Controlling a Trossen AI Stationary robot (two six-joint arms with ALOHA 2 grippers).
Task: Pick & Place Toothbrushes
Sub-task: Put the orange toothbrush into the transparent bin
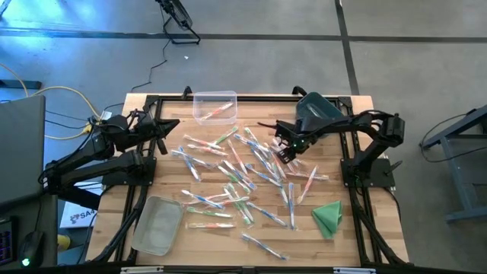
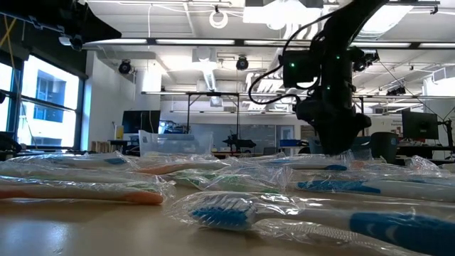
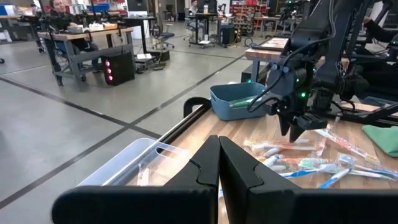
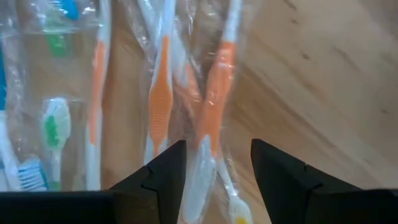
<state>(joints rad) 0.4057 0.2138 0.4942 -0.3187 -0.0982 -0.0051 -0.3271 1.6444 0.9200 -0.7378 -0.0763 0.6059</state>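
Toothbrushes [image 1: 236, 171] scattered, axes every direction

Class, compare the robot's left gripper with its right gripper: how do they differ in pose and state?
The left gripper is shut, its fingers pressed together; the right gripper stands open. The left gripper waits near the clear bin; the right gripper is down over wrapped toothbrushes. Both are dark and two-fingered.

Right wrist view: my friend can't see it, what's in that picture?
The right gripper hangs with open jaws just above an orange-handled toothbrush sealed in clear wrap. More wrapped toothbrushes, orange, green and blue, lie beside it on the wooden table.
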